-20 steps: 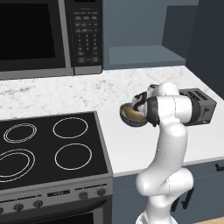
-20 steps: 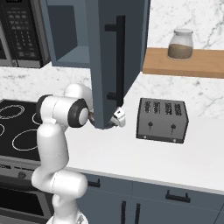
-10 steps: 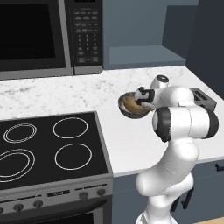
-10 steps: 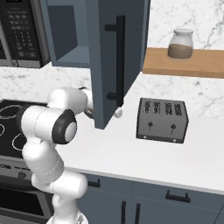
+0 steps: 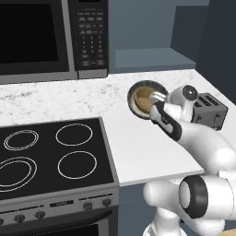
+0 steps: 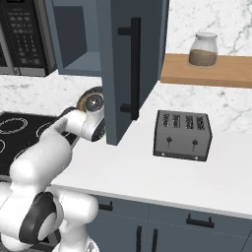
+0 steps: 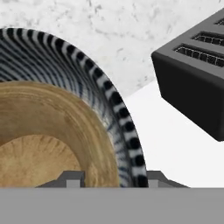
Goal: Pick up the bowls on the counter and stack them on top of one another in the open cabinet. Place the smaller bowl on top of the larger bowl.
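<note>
We are seeing the arm reaching up-left from the lower right of the left base view, its gripper (image 5: 156, 99) clamping a bowl rim.

The microwave (image 5: 54, 37) keypad markings are too blurred to read.

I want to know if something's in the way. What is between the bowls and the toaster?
Bare white counter lies between the wooden bowl, nested in the striped bowl, and the black toaster, as the hand view shows.

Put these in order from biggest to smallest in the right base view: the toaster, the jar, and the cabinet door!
1. Cabinet door, largest.
2. Toaster.
3. Jar, smallest, though it stands farther back on the wooden shelf, which shrinks it a little.
</note>
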{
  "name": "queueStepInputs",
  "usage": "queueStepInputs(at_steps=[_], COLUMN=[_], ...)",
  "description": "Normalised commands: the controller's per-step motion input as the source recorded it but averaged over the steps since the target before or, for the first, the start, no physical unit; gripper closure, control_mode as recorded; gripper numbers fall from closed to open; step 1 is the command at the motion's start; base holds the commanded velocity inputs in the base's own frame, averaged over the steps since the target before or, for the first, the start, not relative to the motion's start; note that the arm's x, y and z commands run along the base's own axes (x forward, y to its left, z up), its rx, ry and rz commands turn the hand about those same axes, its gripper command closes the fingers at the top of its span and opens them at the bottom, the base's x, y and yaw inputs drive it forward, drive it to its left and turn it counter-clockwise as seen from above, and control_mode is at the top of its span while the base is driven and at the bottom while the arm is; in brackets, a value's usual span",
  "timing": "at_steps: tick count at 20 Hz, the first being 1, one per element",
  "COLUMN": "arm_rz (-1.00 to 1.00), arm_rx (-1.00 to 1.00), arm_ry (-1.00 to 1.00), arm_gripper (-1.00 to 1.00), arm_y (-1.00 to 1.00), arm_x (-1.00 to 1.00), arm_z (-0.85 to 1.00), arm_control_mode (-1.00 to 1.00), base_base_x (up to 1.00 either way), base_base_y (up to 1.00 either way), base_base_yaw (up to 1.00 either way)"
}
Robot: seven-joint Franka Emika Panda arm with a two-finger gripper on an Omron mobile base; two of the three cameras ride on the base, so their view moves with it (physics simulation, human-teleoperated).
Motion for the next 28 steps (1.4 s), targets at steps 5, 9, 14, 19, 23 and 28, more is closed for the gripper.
queueStepInputs(at_steps=[5,9,14,19,23,28], arm_rz=[-0.01,-0.02,-0.11,-0.05,0.0,-0.04], arm_rx=[0.0,0.0,-0.05,-0.01,-0.01,0.0], arm_ry=[-0.4,-0.34,-0.1,0.26,0.3,0.21], arm_gripper=[1.0,1.0,1.0,1.0,1.0,1.0], arm_y=[0.0,0.0,0.1,0.11,0.03,-0.13], arm_x=[-0.93,-0.53,0.54,1.0,1.0,0.08], arm_z=[1.0,1.0,1.0,1.0,1.0,1.0], arm_control_mode=[-1.0,-1.0,-1.0,-1.0,-1.0,-1.0], base_base_x=[0.0,0.0,0.0,0.0,0.0,0.0], base_base_y=[0.0,0.0,0.0,0.0,0.0,0.0], base_base_yaw=[0.0,0.0,0.0,0.0,0.0,0.0])
